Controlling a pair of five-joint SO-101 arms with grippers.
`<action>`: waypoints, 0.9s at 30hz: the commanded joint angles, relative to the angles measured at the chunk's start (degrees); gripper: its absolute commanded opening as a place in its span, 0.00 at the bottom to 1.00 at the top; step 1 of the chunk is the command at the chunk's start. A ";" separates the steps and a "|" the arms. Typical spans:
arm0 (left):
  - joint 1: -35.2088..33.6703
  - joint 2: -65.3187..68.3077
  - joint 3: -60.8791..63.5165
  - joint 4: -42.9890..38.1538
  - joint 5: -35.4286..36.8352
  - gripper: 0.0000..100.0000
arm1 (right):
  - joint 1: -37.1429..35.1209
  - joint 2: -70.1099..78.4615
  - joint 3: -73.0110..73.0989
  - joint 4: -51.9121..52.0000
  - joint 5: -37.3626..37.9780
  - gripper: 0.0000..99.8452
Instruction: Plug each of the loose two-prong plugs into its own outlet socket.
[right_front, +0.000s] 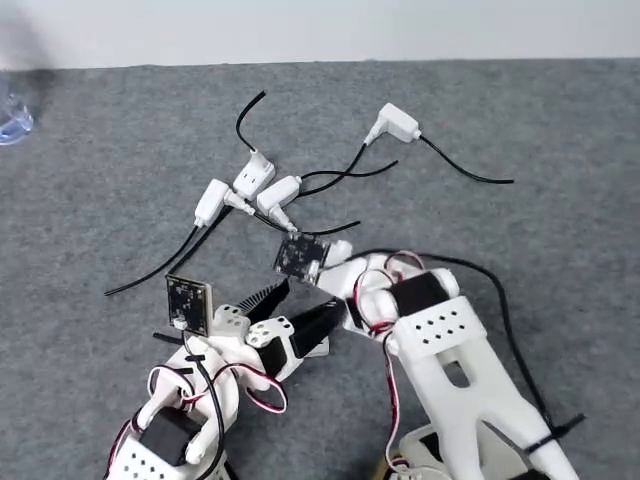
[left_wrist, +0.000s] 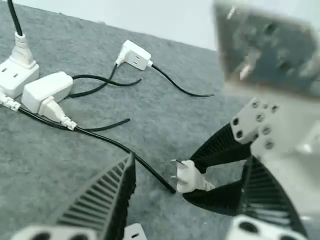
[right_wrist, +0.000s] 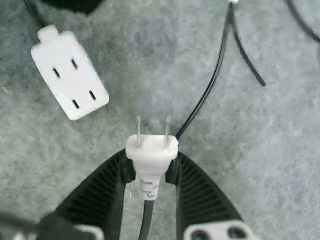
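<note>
My right gripper (right_wrist: 150, 161) is shut on a white two-prong plug (right_wrist: 151, 146) whose prongs point forward just above the grey mat. A white double socket block (right_wrist: 70, 80) lies a short way ahead of the prongs, off to one side. In the left wrist view the same plug (left_wrist: 188, 178) sits in the right gripper (left_wrist: 193, 178). My left gripper (right_front: 315, 297) stands open, its ribbed fingers (left_wrist: 107, 200) spread to either side of the right gripper. A socket block with a plug (right_front: 395, 125) in it lies at the back right. White socket blocks (right_front: 253, 175) cluster at the back centre.
Another socket block (left_wrist: 47, 89) has a plug (left_wrist: 54, 108) in it, and its black cord (left_wrist: 125, 150) trails across the mat towards the grippers. More black cords (right_front: 470, 172) lie loose. A clear bluish object (right_front: 12, 120) is at the far left edge.
</note>
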 joint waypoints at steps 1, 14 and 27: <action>0.09 -0.88 -0.48 -1.49 0.35 0.32 | -0.84 -1.54 -7.12 3.12 -1.85 0.01; 0.00 -0.97 -0.48 0.97 0.09 0.32 | -3.38 -14.11 -10.02 12.00 -2.90 0.01; 0.00 -0.97 -0.48 1.05 0.09 0.32 | -7.87 -22.29 -10.46 20.26 -3.16 0.01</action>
